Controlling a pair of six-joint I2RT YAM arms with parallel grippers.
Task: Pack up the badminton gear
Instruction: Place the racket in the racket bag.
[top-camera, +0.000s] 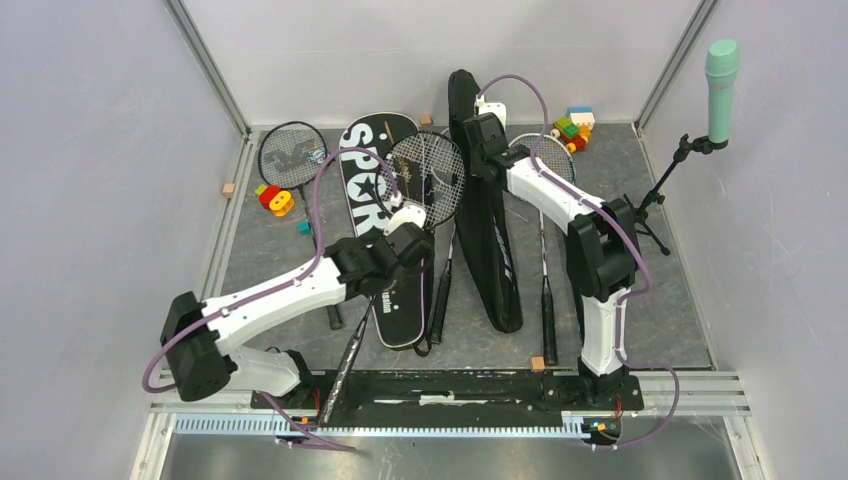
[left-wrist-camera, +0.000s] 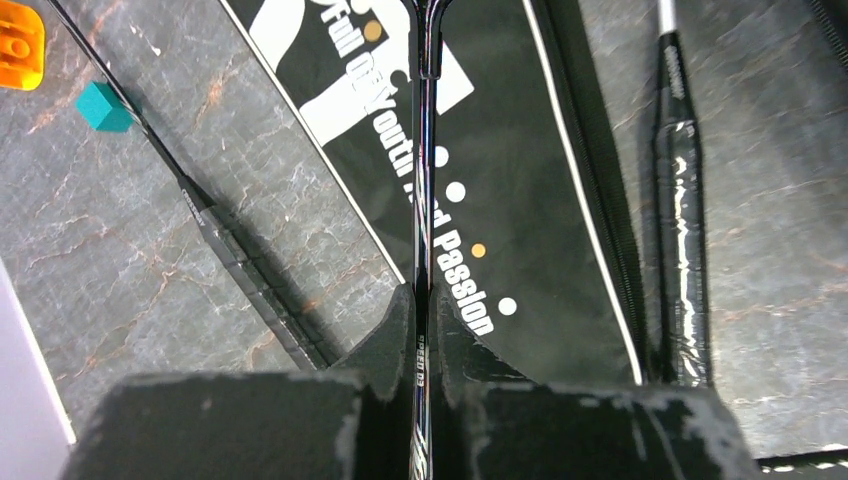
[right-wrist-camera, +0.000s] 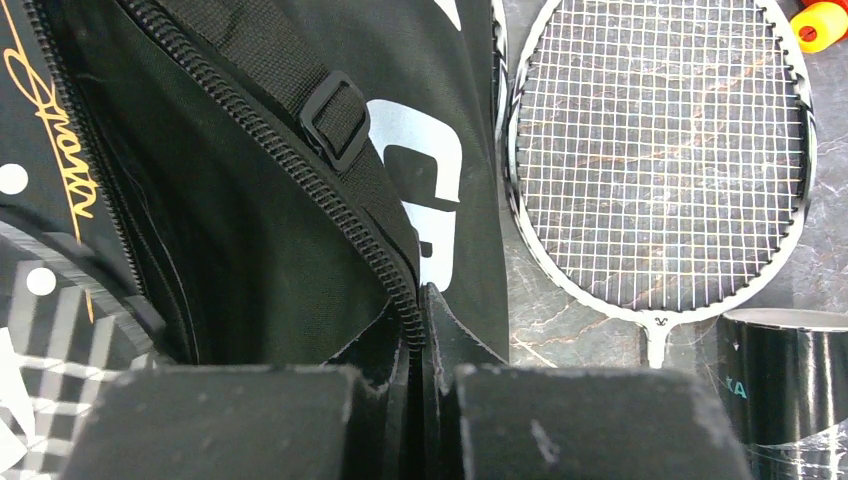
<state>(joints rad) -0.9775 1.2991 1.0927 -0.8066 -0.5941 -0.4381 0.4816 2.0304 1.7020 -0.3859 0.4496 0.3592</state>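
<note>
**Top external view: both grippers clamped on badminton gear**

Left gripper (top-camera: 418, 240) is clenched on the thin, glossy dark shaft of a held racket (top-camera: 425, 178). Its oval stringed head hangs over the flat black SPORT bag (top-camera: 365, 190), which has bold white lettering. Right gripper (top-camera: 476, 125) pinches the toothed zipper edge of the second bag (top-camera: 492, 250). This one is black woven fabric with a webbing strap and plastic buckle, and its mouth is open. Three stringed heads can be counted: the held one, a dark-framed racket (top-camera: 292, 155) at far left, and a white-framed racket (right-wrist-camera: 660, 150) just beside the second bag. One glossy black tube (right-wrist-camera: 785, 385) lies near that racket's throat. All of it lies on a veined grey tabletop (top-camera: 655, 300).
</note>
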